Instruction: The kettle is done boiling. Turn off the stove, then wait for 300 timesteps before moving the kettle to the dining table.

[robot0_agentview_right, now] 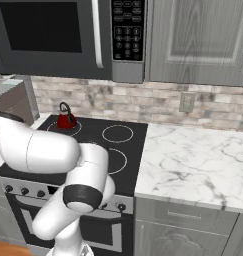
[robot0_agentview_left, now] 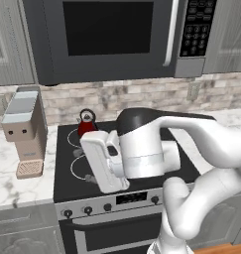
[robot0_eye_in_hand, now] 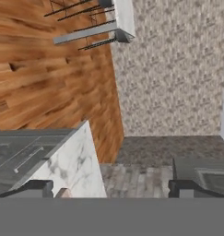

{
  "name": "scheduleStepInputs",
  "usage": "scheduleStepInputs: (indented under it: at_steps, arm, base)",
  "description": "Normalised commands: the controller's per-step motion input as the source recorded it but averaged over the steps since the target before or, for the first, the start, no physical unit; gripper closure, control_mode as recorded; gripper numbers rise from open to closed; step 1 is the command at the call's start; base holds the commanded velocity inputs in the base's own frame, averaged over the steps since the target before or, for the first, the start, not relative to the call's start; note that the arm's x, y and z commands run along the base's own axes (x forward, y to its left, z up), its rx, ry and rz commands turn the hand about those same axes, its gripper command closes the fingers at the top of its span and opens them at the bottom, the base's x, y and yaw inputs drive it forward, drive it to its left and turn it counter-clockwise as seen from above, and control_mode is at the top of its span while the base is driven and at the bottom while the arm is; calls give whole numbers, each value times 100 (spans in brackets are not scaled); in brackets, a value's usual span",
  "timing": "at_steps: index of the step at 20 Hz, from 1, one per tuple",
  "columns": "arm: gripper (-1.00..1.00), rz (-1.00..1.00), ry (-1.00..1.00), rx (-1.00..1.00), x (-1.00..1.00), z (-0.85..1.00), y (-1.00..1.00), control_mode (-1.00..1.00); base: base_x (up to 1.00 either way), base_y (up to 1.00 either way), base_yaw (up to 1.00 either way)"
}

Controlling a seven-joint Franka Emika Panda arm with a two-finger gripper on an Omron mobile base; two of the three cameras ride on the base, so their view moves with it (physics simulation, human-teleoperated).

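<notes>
One kettle (robot0_agentview_left: 86, 123) behind end effector (robot0_eye_in_hand: 111, 188), untouched.

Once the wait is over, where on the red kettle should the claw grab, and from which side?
Probably the dark looped handle arching over the kettle, approached from above. The kettle stands upright on the stove's back-left burner; its conical body looks harder to pinch. The open claw points elsewhere now.
</notes>
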Motion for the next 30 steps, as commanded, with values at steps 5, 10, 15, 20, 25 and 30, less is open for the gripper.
scheduleStepInputs:
  at_steps: [5,10,15,20,25,30]
  arm:
    - [-100,-1,-24,-35,4,89,0,-100]
    - [-100,0,-32,-31,4,79,0,-100]
    - [-100,0,-35,-30,6,77,0,-100]
    - [-100,0,-32,-29,13,79,0,-100]
    - [-100,0,-29,-26,16,83,-3,-100]
    - [-100,0,-26,-27,15,92,-9,-100]
  base:
    - [0,0,0]
    - [0,0,0]
    - [0,0,0]
    - [0,0,0]
    - [0,0,0]
    - [0,0,0]
